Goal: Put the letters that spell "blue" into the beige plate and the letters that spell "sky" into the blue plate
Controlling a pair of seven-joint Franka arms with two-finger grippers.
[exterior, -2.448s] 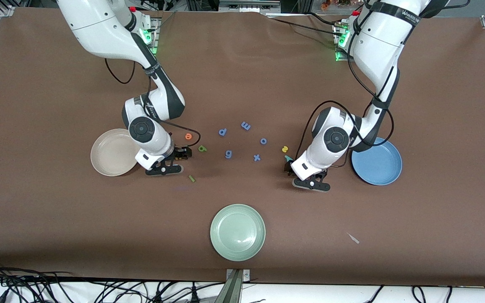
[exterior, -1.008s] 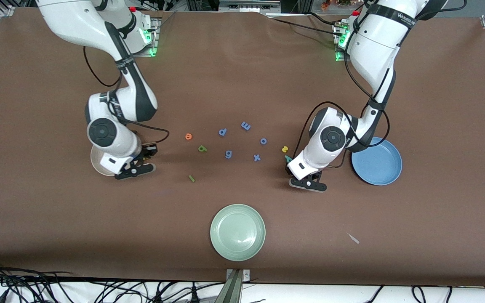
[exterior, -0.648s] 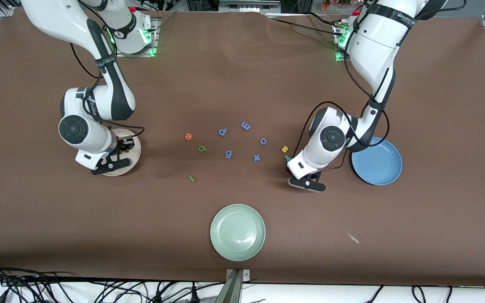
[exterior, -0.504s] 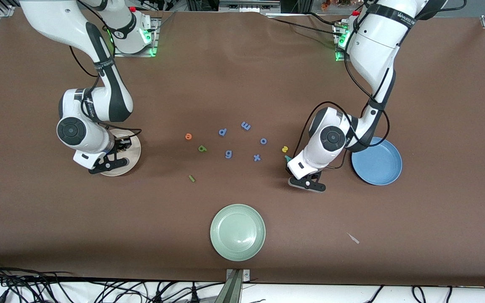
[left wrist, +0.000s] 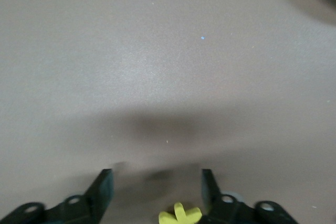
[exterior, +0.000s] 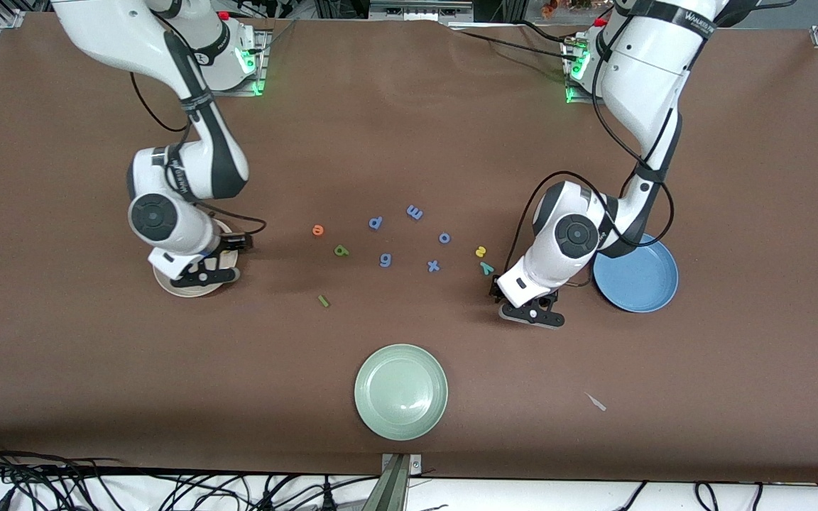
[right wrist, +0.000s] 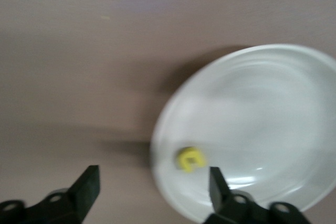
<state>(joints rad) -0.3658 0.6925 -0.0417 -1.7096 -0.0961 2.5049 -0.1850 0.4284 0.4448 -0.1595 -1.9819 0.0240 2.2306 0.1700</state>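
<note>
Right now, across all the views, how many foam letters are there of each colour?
Blue letters: 5
Yellow letters: 3
Green letters, light, dark and teal: 3
Orange letters: 1
Total: 12

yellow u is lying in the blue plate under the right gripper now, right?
Wrong plate. The right wrist view shows the yellow u lying in the beige plate, under the open right gripper. The blue plate holds no letter in the front view.
</note>
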